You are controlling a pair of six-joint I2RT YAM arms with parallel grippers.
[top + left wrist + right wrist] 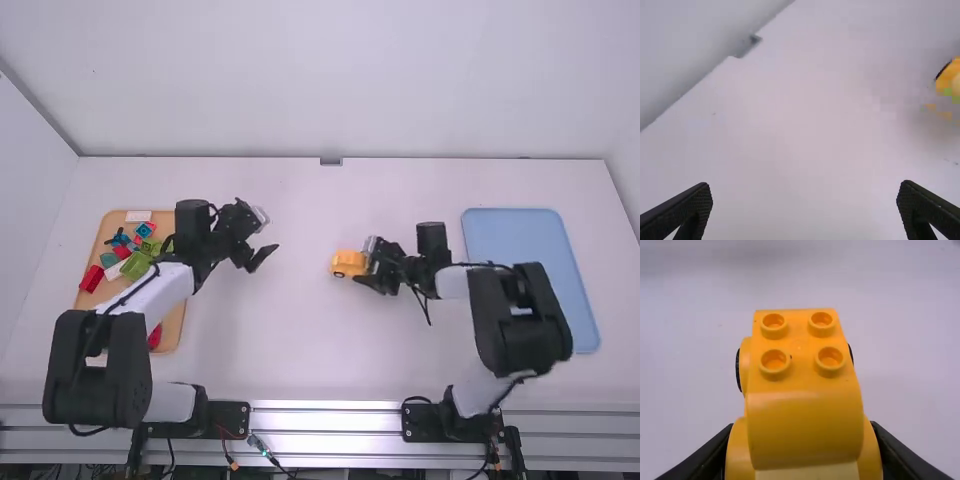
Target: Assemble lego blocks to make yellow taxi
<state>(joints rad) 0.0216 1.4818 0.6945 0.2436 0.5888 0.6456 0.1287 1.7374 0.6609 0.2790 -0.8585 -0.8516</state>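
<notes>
Blocking pt. of tray [173, 322] w/ blocks [136, 265]: L arm [157, 293].

- Toy car [805, 425]: smooth yellow plastic with a soft gloss, curved at the front of the raised piece.
- Studs [774, 365]: the same smooth plastic, faintly shiny around their rims.
- Wheel [738, 370]: black and matt.
- Loose blocks [137, 265]: hard, smooth-looking plastic.
- Left gripper [262, 258]: black and matt, its fingers [685, 215] finely textured, rough rather than slick.
- Tabletop [300, 350]: smooth, white, matt.
- Blue tray [520, 240]: smooth, matt, looks like plastic.
- Tan tray [173, 315]: smooth and dull; wood or plastic, cannot tell.
- Rail [320, 420]: bare silvery metal, shiny along its ridges.
- Wall [320, 80]: smooth, matt white.
</notes>
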